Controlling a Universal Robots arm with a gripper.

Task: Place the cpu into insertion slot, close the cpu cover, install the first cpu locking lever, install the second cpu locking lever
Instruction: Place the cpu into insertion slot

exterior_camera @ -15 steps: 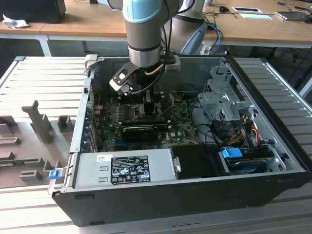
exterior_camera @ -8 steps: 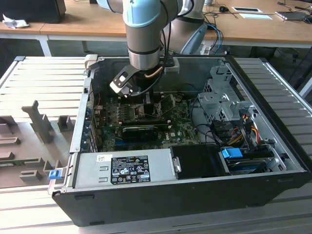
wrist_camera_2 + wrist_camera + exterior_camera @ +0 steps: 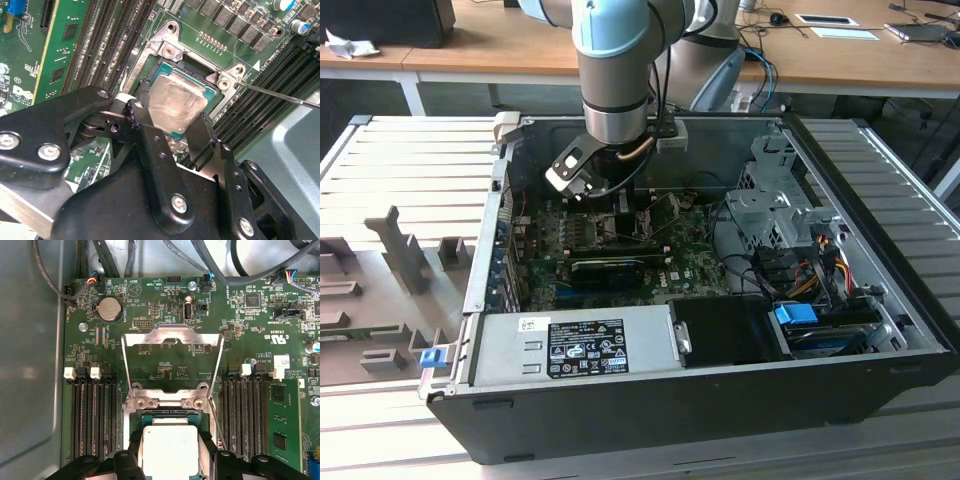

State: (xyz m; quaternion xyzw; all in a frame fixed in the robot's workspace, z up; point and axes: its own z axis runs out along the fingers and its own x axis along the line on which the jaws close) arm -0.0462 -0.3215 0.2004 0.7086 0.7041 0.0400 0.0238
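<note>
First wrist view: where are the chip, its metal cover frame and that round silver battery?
chip (image 3: pixel 170 452), first wrist view, middle of its silvery face.
cover frame (image 3: pixel 172 334), first wrist view, bar at its free end, swung open away from the chip.
battery (image 3: pixel 109 309), first wrist view, centre of the disc.

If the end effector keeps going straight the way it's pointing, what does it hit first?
Likely the insertion slot, directly beneath the cpu the end effector holds; whether they already touch is unclear.
</note>
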